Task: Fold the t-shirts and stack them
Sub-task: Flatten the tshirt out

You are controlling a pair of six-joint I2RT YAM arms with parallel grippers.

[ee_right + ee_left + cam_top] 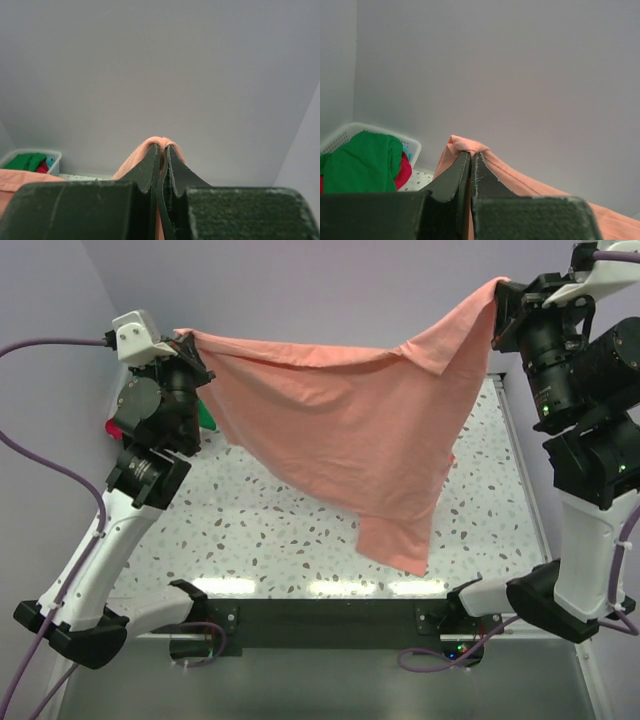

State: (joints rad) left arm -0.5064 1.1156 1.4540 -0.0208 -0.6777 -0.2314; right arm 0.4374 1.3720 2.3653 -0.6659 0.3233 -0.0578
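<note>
Over the speckled table [250,540] the salmon-pink t-shirt [340,430] hangs stretched, its tail sagging toward five o'clock. Left gripper [471,156] at ten o'clock and right gripper [164,148] at two o'clock each clamp an upper corner.

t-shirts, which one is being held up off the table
The salmon-pink t-shirt, pinched by the left gripper and right gripper and hanging spread between them. The green t-shirt and red t-shirt lie bunched in the white basket.
</note>
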